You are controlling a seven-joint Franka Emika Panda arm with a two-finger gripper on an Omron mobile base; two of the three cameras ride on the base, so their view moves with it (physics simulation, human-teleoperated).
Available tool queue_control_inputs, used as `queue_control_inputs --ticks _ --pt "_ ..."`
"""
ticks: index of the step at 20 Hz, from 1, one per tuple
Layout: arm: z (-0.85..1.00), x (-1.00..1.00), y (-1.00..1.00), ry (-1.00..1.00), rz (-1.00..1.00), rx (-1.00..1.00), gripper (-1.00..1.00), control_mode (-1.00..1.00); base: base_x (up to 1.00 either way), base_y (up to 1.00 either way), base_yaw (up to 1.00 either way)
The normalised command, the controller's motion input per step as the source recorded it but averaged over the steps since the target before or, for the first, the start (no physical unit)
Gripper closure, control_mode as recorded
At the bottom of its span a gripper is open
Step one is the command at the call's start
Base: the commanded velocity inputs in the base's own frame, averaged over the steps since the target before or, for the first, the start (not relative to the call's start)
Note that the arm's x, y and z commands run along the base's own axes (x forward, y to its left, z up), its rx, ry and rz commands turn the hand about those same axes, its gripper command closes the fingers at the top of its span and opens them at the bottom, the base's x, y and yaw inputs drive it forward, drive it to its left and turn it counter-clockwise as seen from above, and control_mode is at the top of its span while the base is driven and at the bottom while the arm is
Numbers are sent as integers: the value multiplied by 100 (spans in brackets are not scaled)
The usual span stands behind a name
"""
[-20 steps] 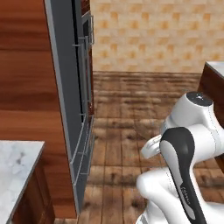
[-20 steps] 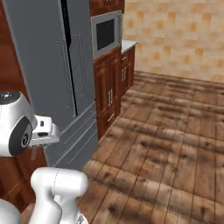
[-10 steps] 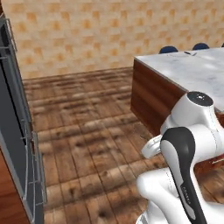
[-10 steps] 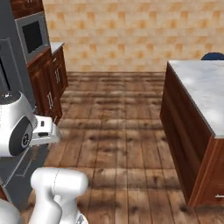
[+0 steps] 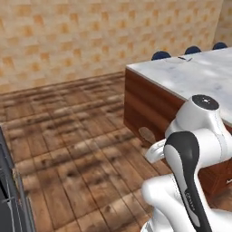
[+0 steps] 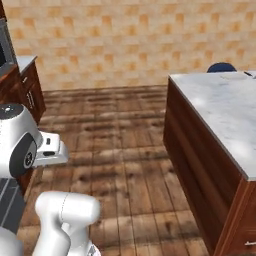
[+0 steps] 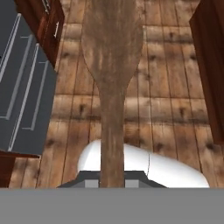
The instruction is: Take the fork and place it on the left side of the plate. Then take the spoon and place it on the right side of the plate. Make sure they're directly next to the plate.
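Note:
The spoon [image 7: 112,65], all brown wood, stands up the middle of the hand view with its broad bowl far from the hand. Its handle runs down into my gripper [image 7: 112,180], which is shut on it, over the plank floor. On the far end of the island counter [image 5: 199,77] lies a thin dark sliver [image 5: 186,58]; it is too small to tell whether that is the fork. The plate is out of view.
The marble-topped wooden island [image 6: 220,105] stands to my right, with blue chair backs [image 5: 161,55] behind it. Dark cabinets [image 6: 30,90] and a grey fridge front [image 7: 22,87] are on the left. Open wooden floor [image 6: 115,130] lies ahead, up to a tan tiled wall [image 5: 90,36].
The base has turned right: the fridge and cabinets have slid off to the left and the island has come into both base views. The spoon stays in my grip.

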Motion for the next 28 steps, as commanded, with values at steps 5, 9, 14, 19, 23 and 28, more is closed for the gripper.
queue_control_inputs --ticks 5,9,14,19,23,28 --pt "0 0 0 0 0 0 100 100 100 24 -25" --pt "0 0 0 0 0 0 100 100 100 36 -33" --pt "0 0 0 0 0 0 100 100 100 48 -34" --pt "0 0 0 0 0 0 100 100 93 49 -37" --pt "0 0 0 0 0 0 100 100 86 51 -40" --pt "0 0 0 0 0 0 100 100 84 50 -41"
